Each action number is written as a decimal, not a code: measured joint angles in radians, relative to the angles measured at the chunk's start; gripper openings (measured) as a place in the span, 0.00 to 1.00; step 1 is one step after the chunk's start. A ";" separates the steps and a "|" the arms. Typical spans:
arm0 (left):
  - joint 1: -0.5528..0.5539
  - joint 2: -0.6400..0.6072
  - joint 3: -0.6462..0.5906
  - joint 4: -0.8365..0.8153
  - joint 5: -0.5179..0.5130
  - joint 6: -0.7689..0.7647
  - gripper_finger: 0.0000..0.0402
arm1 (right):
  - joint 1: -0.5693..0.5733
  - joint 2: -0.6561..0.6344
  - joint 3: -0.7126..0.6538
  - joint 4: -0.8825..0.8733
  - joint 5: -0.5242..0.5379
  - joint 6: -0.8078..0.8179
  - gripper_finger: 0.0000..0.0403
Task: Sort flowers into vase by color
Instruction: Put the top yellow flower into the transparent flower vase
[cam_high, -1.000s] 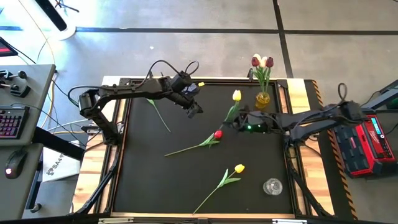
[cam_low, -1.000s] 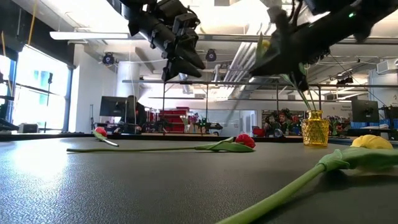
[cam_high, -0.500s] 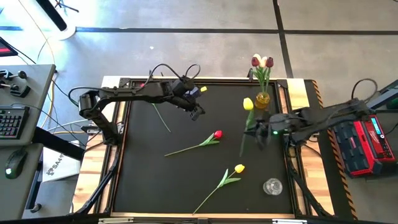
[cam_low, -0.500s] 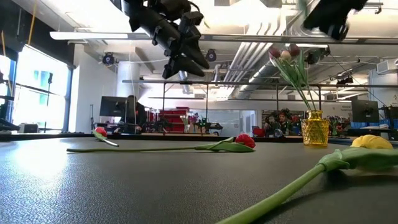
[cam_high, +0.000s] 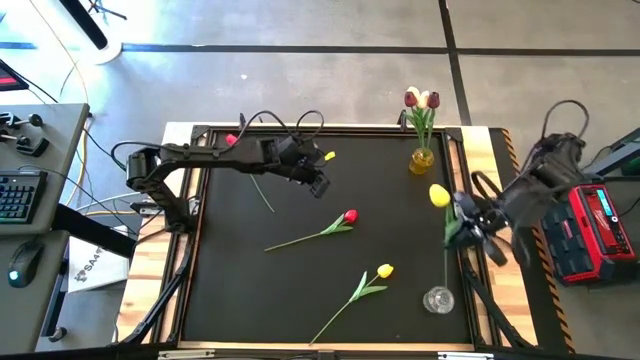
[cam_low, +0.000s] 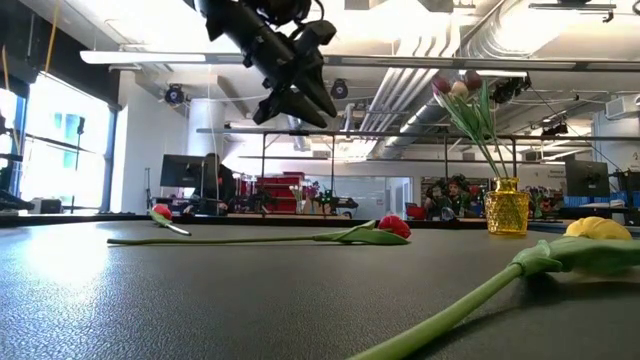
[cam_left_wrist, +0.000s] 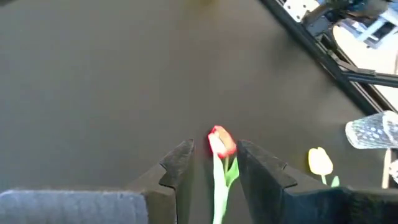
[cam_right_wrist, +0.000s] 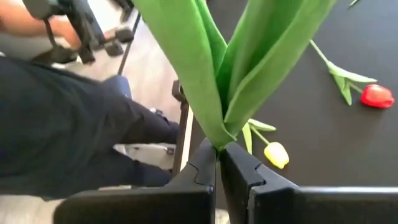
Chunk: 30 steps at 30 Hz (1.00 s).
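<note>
Dark fingers of the right gripper (cam_right_wrist: 217, 163) are clamped on the green stem of a yellow-headed tulip (cam_high: 440, 195), held upright above a clear glass vase (cam_high: 437, 299) at the table's right edge. Over the black mat, the left gripper (cam_left_wrist: 213, 163) is extended with jaws apart above a red tulip (cam_high: 349, 216)

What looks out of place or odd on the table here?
One red tulip lies with its head on the table's far-left rim, stem passing under the left arm. Otherwise nothing is spilled or tipped: both vases stand upright, and the right pincer holds a yellow tulip.
</note>
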 joint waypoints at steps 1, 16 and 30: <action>-0.004 0.000 0.000 0.000 -0.013 -0.001 0.26 | 0.034 0.005 -0.005 0.001 0.023 0.013 0.00; -0.014 0.000 0.000 -0.003 -0.048 -0.017 0.26 | 0.453 0.115 -0.121 -0.010 0.430 0.235 0.00; -0.020 0.000 0.000 -0.004 -0.048 0.018 0.26 | 0.589 0.204 -0.263 -0.033 0.494 0.516 0.00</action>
